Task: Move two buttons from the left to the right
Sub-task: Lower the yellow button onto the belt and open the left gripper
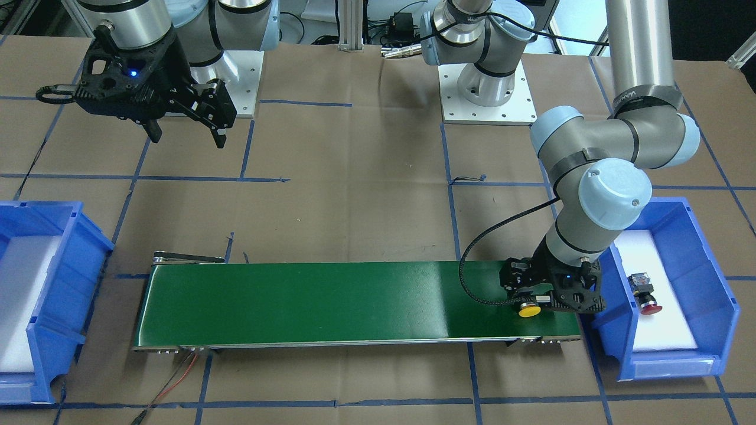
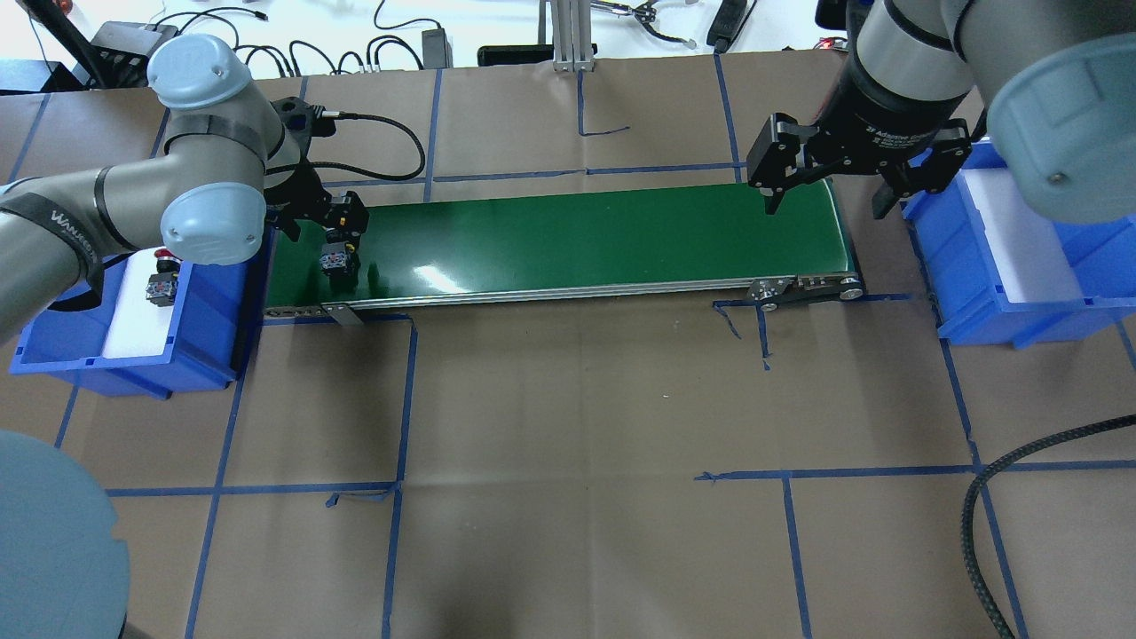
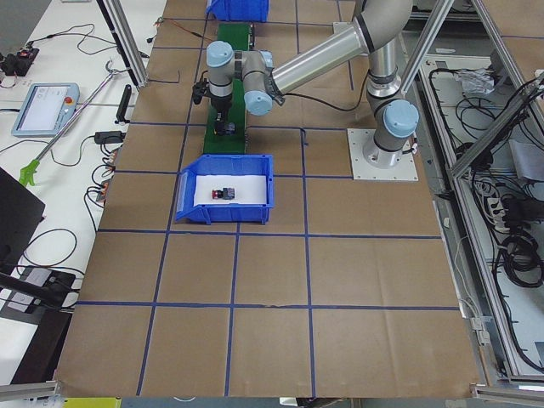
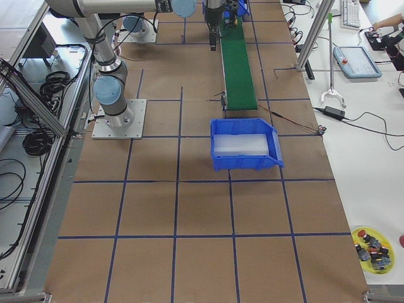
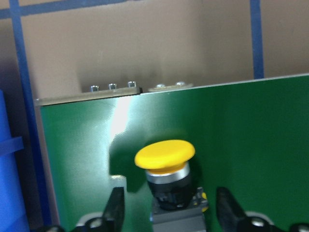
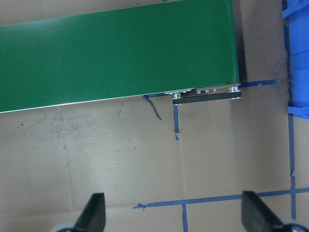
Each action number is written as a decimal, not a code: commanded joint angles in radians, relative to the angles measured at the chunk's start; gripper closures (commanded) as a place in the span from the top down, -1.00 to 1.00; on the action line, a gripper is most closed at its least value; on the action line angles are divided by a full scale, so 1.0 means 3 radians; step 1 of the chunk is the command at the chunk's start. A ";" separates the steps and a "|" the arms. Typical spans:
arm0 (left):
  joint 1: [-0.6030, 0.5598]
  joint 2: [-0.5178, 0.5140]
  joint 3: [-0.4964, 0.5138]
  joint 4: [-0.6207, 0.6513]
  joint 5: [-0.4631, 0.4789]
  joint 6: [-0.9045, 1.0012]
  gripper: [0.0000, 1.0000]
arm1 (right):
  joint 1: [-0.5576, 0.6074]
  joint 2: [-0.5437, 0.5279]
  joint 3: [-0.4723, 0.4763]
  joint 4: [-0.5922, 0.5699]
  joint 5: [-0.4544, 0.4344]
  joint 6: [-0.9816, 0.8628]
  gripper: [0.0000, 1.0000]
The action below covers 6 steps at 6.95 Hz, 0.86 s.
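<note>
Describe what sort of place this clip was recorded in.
Probably a robotics lab workcell: a paper-covered table gridded with blue tape, a small green conveyor belt between two blue bins, and a teach pendant on the side bench.

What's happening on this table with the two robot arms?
The left gripper is open around the yellow button, which rests on the left end of the green conveyor belt, with the fingers not touching it. The red button lies in the blue bin beside it. The right gripper hangs open near the belt's other end.
</note>
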 commanded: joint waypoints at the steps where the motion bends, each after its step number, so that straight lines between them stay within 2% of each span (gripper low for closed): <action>1: -0.0002 0.0236 0.0180 -0.0413 -0.0010 0.0013 0.99 | 0.0000 -0.0010 0.0000 0.0000 0.0000 0.0000 1.00; 3: 0.0008 0.0421 0.0594 -0.1181 -0.0010 0.0018 1.00 | 0.0000 -0.0010 0.0000 -0.0010 0.0000 0.0000 1.00; 5: 0.0085 0.0365 0.0881 -0.1373 -0.0010 0.0150 1.00 | 0.0000 -0.0010 0.0000 -0.0010 0.0000 0.0000 1.00; 6: 0.0181 0.0355 0.0887 -0.1373 0.0005 0.0216 0.99 | 0.0000 -0.0010 -0.0010 -0.0010 0.0000 0.0000 1.00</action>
